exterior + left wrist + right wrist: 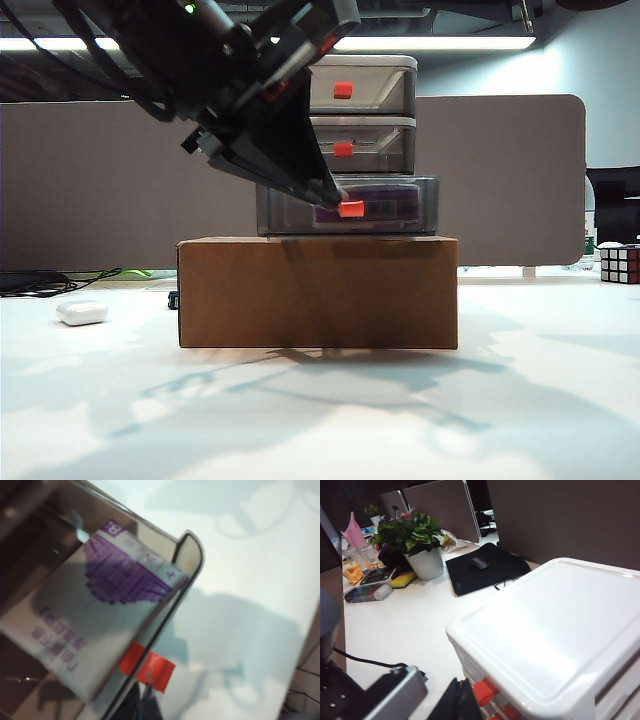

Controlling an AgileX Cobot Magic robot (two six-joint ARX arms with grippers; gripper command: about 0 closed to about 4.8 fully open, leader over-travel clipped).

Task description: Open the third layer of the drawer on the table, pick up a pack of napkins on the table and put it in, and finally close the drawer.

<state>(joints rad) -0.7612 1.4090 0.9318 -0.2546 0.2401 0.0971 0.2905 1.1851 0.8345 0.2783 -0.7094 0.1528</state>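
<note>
the drawer, a three-tier white-framed unit with smoky grey trays, stands on a brown cardboard box on the white bench; the third layer is pulled out a little, proud of the two above, and the pack of napkins, white with purple print, lies inside it behind the translucent front wall; its red-orange handle faces the exterior camera; the left gripper, its fingers pressed together, holds its tip right at that handle, coming in from the upper left; the right gripper shows only in its own wrist camera, as dark parts beside the unit's white top, near the upper handles, and its fingers are shut on nothing; a small white rounded case lies on the bench to the left, well apart from the box; a puzzle cube sits at the far right edge.
</note>
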